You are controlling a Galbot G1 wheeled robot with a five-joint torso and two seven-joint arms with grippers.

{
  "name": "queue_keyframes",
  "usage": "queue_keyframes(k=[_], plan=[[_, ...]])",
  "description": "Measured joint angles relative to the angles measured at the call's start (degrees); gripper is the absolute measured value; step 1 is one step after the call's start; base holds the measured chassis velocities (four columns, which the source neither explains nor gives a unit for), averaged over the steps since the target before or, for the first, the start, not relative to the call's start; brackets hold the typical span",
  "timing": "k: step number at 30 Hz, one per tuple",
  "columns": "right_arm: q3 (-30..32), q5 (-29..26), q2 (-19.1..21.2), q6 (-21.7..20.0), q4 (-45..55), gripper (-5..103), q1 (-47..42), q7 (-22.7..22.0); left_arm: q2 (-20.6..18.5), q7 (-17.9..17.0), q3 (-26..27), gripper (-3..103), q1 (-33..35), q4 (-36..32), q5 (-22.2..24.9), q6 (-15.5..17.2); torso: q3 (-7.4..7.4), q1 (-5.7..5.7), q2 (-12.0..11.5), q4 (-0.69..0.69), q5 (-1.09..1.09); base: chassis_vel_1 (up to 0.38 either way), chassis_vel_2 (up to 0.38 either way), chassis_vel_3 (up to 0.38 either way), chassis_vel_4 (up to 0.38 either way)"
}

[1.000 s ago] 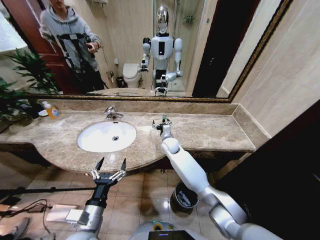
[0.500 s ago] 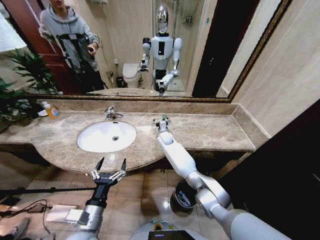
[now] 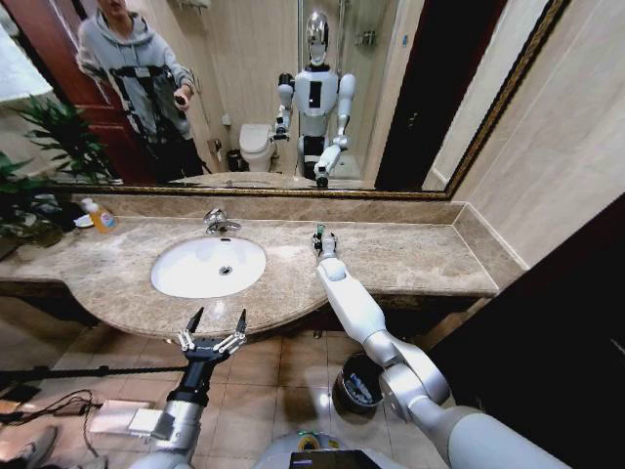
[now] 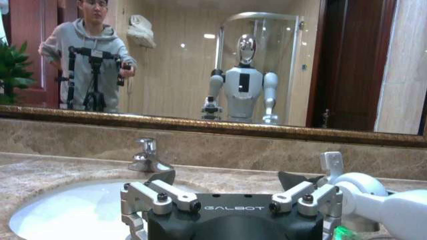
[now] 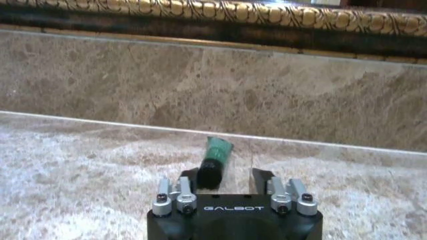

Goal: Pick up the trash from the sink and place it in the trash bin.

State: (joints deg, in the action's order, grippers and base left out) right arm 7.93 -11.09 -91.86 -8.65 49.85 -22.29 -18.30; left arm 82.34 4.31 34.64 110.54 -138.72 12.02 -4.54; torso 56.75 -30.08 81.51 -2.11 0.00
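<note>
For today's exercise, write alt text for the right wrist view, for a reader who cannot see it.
The right gripper, its jaws open, sits low over the beige marble counter, with a small green tube with a dark cap lying between and just beyond its fingertips. Behind the tube rises the marble backsplash, topped by a gilded mirror frame.

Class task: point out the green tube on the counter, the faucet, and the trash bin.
green tube (image 5: 215,161), right wrist view, on its body.
faucet (image 3: 219,222), head view, on the chrome spout.
trash bin (image 3: 344,398), head view, on its dark rim.
</note>
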Motion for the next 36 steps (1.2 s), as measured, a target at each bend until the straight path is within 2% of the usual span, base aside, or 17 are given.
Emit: queue_keyframes(k=[2,3,5,6,8,10,18,21,22,26,27,30,31,33,36], plan=[[0.00,-0.25,0.22,0.12,0.32,47,-0.39,0.12,0.00,0.00,0.00,100,0.00,0.00,0.00,0.00,-0.01,0.00,0.00,0.00,0.00,0.000,0.000,0.000,0.000],[0.00,-0.25,0.22,0.12,0.32,47,-0.39,0.12,0.00,0.00,0.00,100,0.00,0.00,0.00,0.00,-0.01,0.00,0.00,0.00,0.00,0.000,0.000,0.000,0.000],[0.08,-0.37,0.29,0.20,0.50,36,-0.56,0.19,0.00,0.00,0.00,100,0.00,0.00,0.00,0.00,0.00,0.00,0.00,0.00,0.00,0.000,0.000,0.000,0.000],[0.08,-0.37,0.29,0.20,0.50,36,-0.56,0.19,0.00,0.00,0.00,100,0.00,0.00,0.00,0.00,0.00,0.00,0.00,0.00,0.00,0.000,0.000,0.000,0.000],[0.09,-0.51,0.41,0.21,0.76,26,-0.63,0.23,0.00,0.00,0.00,100,0.00,0.00,0.00,0.00,0.00,0.00,0.00,0.00,0.00,0.000,0.000,0.000,0.000],[-0.10,-0.83,0.66,0.20,1.19,20,-0.76,0.24,0.00,0.00,0.00,100,0.00,0.00,0.00,0.00,0.00,0.00,0.00,0.00,0.00,0.000,0.000,0.000,0.000],[-0.76,-2.99,1.98,-0.43,4.79,20,-2.04,-0.05,0.00,0.00,0.00,100,0.00,0.00,0.00,0.00,0.00,0.00,0.00,0.00,0.00,0.000,0.000,0.000,0.000],[-2.04,-6.11,5.16,-2.08,12.72,20,-5.26,-1.08,0.00,0.00,0.00,100,0.00,0.00,0.00,0.00,0.00,0.00,0.00,-0.01,0.01,0.000,0.000,0.000,0.000],[-2.04,-6.11,5.16,-2.08,12.72,20,-5.26,-1.08,0.00,0.00,0.00,100,0.00,0.00,0.00,0.00,0.00,0.00,0.00,-0.01,0.01,0.000,0.000,0.000,0.000],[-2.36,-6.98,11.64,-2.57,24.85,20,-11.79,-2.13,0.00,0.01,0.00,100,0.00,0.00,0.00,0.00,-0.01,0.00,0.00,0.00,0.02,0.000,0.000,0.000,0.000],[-2.36,-6.98,11.64,-2.57,24.85,20,-11.79,-2.13,0.00,0.01,0.00,100,0.00,0.00,0.00,0.00,-0.01,0.00,0.00,0.00,0.02,0.000,0.000,0.000,0.000],[-0.35,-7.76,16.64,0.83,33.84,20,-18.80,-1.18,-0.01,0.02,0.00,100,0.00,0.00,0.00,0.00,-0.01,0.00,0.00,0.01,0.00,0.000,0.000,0.000,0.000],[-0.35,-7.76,16.64,0.83,33.84,20,-18.80,-1.18,-0.01,0.02,0.00,100,0.00,0.00,0.00,0.00,-0.01,0.00,0.00,0.01,0.00,0.000,0.000,0.000,0.000],[2.52,-7.35,19.35,3.78,39.63,20,-25.94,0.39,-0.01,0.01,0.00,100,0.00,0.00,0.00,0.00,-0.01,0.00,0.00,0.01,0.01,0.000,0.000,0.000,0.000],[5.00,-6.90,20.72,5.49,43.64,20,-31.67,1.23,0.00,0.01,0.00,100,0.00,0.00,0.00,0.00,-0.01,0.00,0.00,0.02,0.02,0.000,0.000,0.000,0.000]])
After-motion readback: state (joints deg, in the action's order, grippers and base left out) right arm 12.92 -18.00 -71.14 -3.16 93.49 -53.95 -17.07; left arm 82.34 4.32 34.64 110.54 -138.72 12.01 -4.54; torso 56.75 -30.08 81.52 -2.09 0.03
